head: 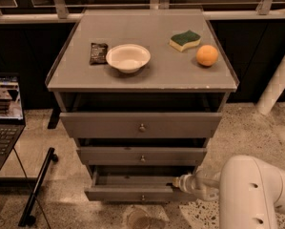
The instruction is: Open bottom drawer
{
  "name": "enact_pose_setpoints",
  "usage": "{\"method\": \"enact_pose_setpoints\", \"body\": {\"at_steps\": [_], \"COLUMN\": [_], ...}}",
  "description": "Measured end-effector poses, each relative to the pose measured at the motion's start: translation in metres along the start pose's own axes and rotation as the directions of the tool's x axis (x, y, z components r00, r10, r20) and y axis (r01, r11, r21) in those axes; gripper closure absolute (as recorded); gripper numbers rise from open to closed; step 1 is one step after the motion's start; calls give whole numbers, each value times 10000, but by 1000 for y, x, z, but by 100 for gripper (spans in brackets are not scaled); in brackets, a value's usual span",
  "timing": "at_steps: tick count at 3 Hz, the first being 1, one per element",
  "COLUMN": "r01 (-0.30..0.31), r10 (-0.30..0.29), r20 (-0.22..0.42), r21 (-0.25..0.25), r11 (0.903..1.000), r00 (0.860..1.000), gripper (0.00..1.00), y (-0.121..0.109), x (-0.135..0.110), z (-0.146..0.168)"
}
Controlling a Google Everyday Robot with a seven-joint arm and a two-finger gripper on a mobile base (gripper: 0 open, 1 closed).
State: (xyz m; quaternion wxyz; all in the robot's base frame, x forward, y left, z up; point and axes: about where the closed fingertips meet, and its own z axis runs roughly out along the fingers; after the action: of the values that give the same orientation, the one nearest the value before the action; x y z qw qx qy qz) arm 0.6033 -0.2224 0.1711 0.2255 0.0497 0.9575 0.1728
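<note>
The bottom drawer [132,193] is the slimmest grey front, with a small round knob [143,197]. It stands pulled out further than the two above, and its shallow grey inside shows. My gripper [177,183] sits at the drawer's right end, at the top edge just behind the front panel. The white arm [249,194] reaches in from the lower right. The middle drawer [142,155] and the top drawer [141,124] each stand slightly out.
On the cabinet top lie a white bowl [128,57], a dark packet [98,53], a green sponge [185,40] and an orange [207,55]. A laptop [4,113] and a black stand leg [37,187] are at the left. A white post [275,80] is at the right.
</note>
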Motion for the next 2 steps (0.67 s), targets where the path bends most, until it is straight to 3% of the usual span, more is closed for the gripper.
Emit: {"method": "enact_pose_setpoints", "body": {"at_steps": [2], "r01": [-188], "r10": [185], "r20": [-338], "r21": [-74], "r11": [9998], "r00": [9993], "gripper": [100], "y": [6], "x": [12], "z": [-3]}}
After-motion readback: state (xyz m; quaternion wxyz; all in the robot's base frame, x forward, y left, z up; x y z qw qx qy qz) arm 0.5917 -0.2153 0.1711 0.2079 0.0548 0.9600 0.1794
